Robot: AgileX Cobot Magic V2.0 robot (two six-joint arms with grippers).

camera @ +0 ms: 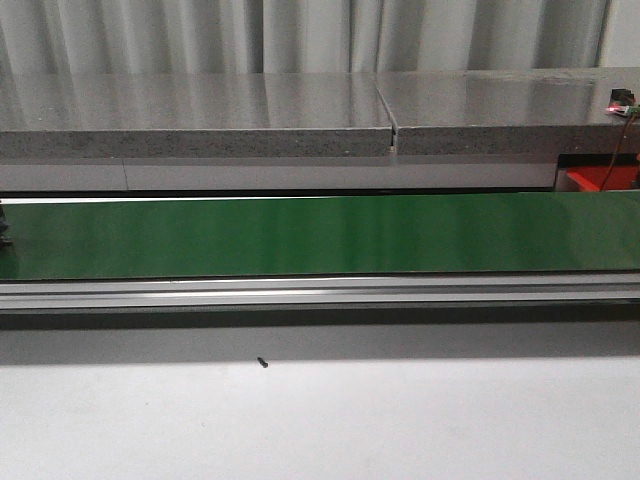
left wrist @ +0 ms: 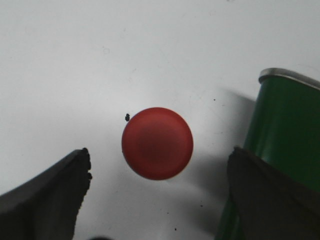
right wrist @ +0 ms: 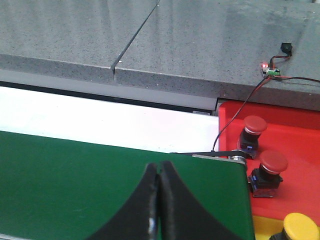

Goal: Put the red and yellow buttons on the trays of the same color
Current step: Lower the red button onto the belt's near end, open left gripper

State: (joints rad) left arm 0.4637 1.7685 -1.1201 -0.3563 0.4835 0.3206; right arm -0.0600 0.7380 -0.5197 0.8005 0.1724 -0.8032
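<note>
Red button between open left fingers; two more red buttons already on the red tray.

In the left wrist view the left gripper (left wrist: pixel 159 200) is spread wide, its dark fingers (left wrist: pixel 47 197) on either side of a red button (left wrist: pixel 157 143) without touching it; the button stands on the white table (left wrist: pixel 100 60), its round cap facing the camera, so its axis runs straight up, just beside the end of the green conveyor belt (left wrist: pixel 285 130). The right gripper (right wrist: pixel 159 210) hangs over the belt, fingers pressed together, holding nothing. Beyond the belt's end, two red buttons (right wrist: pixel 254 131) (right wrist: pixel 270 172) stand upright on the red tray (right wrist: pixel 300 145), a yellow button (right wrist: pixel 301 227) nearer. Farther off lies a grey stone counter (right wrist: pixel 190 45).
</note>
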